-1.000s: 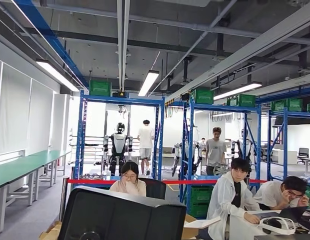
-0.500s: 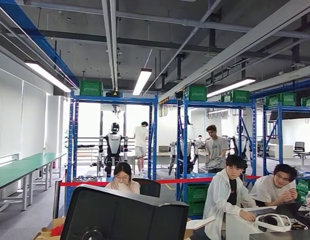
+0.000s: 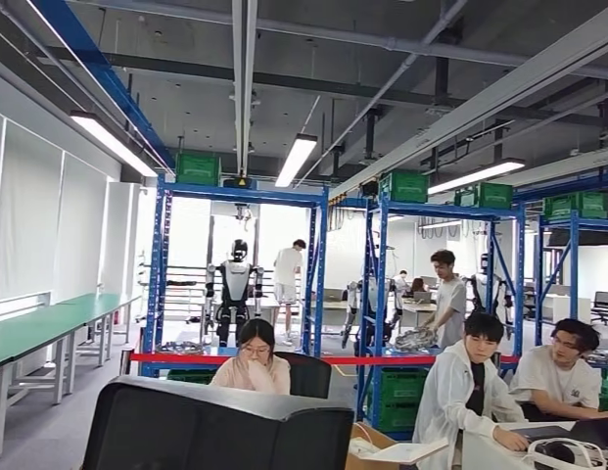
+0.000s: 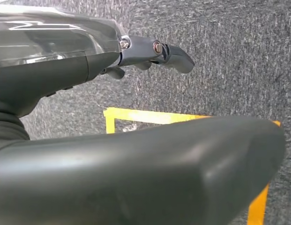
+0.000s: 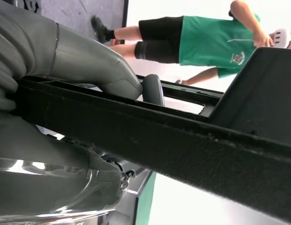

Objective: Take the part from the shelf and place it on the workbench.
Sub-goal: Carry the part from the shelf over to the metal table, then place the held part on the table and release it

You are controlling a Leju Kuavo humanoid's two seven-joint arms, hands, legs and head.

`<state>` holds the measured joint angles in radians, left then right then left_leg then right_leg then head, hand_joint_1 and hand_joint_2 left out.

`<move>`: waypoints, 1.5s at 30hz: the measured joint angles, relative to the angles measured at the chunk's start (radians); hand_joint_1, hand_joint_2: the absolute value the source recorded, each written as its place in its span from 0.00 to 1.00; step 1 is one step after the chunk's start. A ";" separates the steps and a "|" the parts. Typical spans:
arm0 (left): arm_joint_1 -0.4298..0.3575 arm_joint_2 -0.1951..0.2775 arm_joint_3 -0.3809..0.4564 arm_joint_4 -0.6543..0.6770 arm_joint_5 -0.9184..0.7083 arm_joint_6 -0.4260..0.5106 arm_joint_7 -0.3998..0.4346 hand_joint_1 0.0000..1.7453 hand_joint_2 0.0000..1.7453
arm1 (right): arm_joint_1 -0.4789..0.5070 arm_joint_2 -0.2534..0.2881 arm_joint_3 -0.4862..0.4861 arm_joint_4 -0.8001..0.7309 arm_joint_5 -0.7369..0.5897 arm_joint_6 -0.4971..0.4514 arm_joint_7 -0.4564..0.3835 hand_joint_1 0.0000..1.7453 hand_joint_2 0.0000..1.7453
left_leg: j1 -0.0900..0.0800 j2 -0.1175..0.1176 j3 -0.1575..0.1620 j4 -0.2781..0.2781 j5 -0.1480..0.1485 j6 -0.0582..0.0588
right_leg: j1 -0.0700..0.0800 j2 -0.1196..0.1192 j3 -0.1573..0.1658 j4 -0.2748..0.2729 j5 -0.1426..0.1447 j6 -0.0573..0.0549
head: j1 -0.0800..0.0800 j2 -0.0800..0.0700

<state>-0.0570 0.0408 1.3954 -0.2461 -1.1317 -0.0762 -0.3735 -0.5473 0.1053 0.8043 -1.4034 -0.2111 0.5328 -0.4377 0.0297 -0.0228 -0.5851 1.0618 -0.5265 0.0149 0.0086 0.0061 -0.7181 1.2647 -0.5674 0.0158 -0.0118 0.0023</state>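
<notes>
**Black part carried in the right hand, facing the shelving**

The wide black part [image 3: 219, 431] fills the low foreground of the head view, in front of the blue shelf [image 3: 238, 264] — a seated person [image 3: 254, 360] sits between the two. The right hand [image 5: 62, 70] grips the part's edge [image 5: 165, 140], thumb over it. The left hand [image 4: 101, 51] is empty, fingers extended above grey floor with yellow tape [image 4: 151, 116].

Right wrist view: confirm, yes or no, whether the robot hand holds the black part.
Yes. The right robot hand grips the black part, thumb over its upper edge and fingers beneath it.
</notes>
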 joint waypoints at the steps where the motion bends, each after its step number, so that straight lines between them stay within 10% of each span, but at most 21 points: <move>1: 0.000 -0.001 0.000 0.000 0.000 0.000 0.000 0.00 1.00 | -0.003 0.000 0.001 0.000 -0.004 0.001 -0.001 1.00 1.00 | 0.000 -0.003 0.011 -0.001 -0.008 -0.002 | 0.004 0.001 0.020 -0.070 0.051 -0.006 | 0.000 0.000; 3: -0.002 -0.004 0.000 0.000 -0.001 0.000 0.000 0.00 1.00 | -0.008 0.000 0.001 0.000 -0.009 0.003 -0.001 1.00 1.00 | 0.002 -0.007 0.026 -0.007 -0.018 -0.008 | 0.014 0.003 0.058 -0.177 0.111 -0.019 | 0.000 0.000; 8: -0.005 -0.008 0.000 0.000 -0.002 -0.001 -0.001 0.00 1.00 | -0.012 0.003 0.001 -0.001 -0.012 0.004 -0.001 1.00 1.00 | 0.001 -0.001 0.036 -0.020 -0.031 -0.028 | 0.014 0.000 0.098 -0.248 0.104 -0.041 | -0.001 0.000; 13: -0.003 -0.006 0.000 0.000 -0.002 0.000 -0.001 0.00 1.00 | -0.009 0.006 0.002 0.004 -0.013 0.004 -0.001 1.00 1.00 | -0.003 0.009 -0.115 0.216 -0.093 -0.035 | 0.009 -0.006 0.147 -0.277 0.082 -0.049 | 0.000 0.000; 17: -0.001 -0.004 0.000 0.000 -0.002 0.000 -0.001 0.00 1.00 | -0.007 0.006 0.004 0.007 -0.013 0.004 -0.001 1.00 1.00 | 0.001 0.017 -0.089 0.069 0.053 -0.046 | 0.007 -0.004 0.189 -0.265 0.039 -0.035 | -0.001 0.000; 19: -0.004 -0.004 0.000 0.000 -0.002 0.000 -0.001 0.00 1.00 | -0.008 0.007 0.005 0.008 -0.013 0.003 -0.001 1.00 1.00 | -0.002 0.021 -0.063 0.009 0.066 -0.038 | 0.009 -0.004 0.193 -0.253 0.021 -0.024 | -0.001 0.000; 24: -0.003 -0.004 0.000 0.000 -0.002 0.000 -0.002 0.00 1.00 | -0.009 0.007 0.008 0.006 -0.013 0.003 -0.001 1.00 1.00 | -0.001 0.017 -0.049 -0.002 0.040 -0.007 | 0.005 -0.004 0.172 -0.201 -0.014 -0.003 | -0.002 0.000; 28: -0.004 -0.002 0.000 0.000 -0.003 0.000 -0.003 0.00 1.00 | -0.004 0.005 0.008 0.003 -0.013 0.003 -0.001 1.00 1.00 | -0.003 0.017 -0.023 -0.003 0.018 0.001 | -0.001 -0.004 0.017 0.046 -0.080 0.006 | -0.002 0.000; 30: -0.004 -0.002 0.000 0.000 -0.004 0.000 -0.004 0.00 1.00 | -0.002 0.004 0.008 0.000 -0.008 0.003 -0.004 1.00 1.00 | -0.004 0.014 -0.004 -0.004 0.004 0.000 | 0.002 -0.004 -0.009 0.034 -0.025 -0.002 | -0.002 0.000; 34: -0.008 -0.006 0.000 0.000 -0.008 0.000 -0.006 0.00 1.00 | -0.015 0.005 0.007 -0.019 0.001 0.002 -0.005 1.00 1.00 | 0.000 0.009 0.028 -0.011 -0.018 -0.010 | 0.023 0.000 0.061 -0.193 0.119 -0.031 | -0.002 0.000; 39: -0.013 -0.007 -0.002 0.000 -0.022 0.000 -0.011 0.00 1.00 | -0.047 0.019 0.006 -0.047 0.057 -0.029 0.007 1.00 1.00 | -0.001 0.011 0.029 -0.009 -0.039 -0.027 | 0.018 -0.003 0.096 -0.259 0.116 -0.049 | -0.002 0.001; 43: -0.018 -0.004 -0.004 0.000 -0.025 0.003 -0.008 0.00 1.00 | -0.093 0.031 0.009 -0.044 0.193 -0.116 0.031 1.00 1.00 | -0.002 0.013 -0.091 0.203 -0.111 -0.037 | 0.014 -0.006 0.122 -0.276 0.105 -0.053 | -0.002 0.000; 45: -0.016 -0.004 -0.005 0.000 -0.026 0.004 -0.002 0.00 1.00 | -0.119 0.036 0.014 -0.027 0.283 -0.175 0.051 1.00 1.00 | 0.002 0.014 -0.118 0.210 -0.076 -0.045 | 0.012 -0.004 0.130 -0.272 0.096 -0.051 | -0.002 0.000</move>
<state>-0.0733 0.0370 1.3908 -0.2461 -1.1579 -0.0723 -0.3756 -0.6665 0.1417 0.8187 -1.4308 0.0721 0.3579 -0.3869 0.0312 -0.0092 -0.7029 1.2714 -0.6028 -0.0297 0.0203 0.0016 -0.5885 0.9932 -0.4710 -0.0353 -0.0136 0.0025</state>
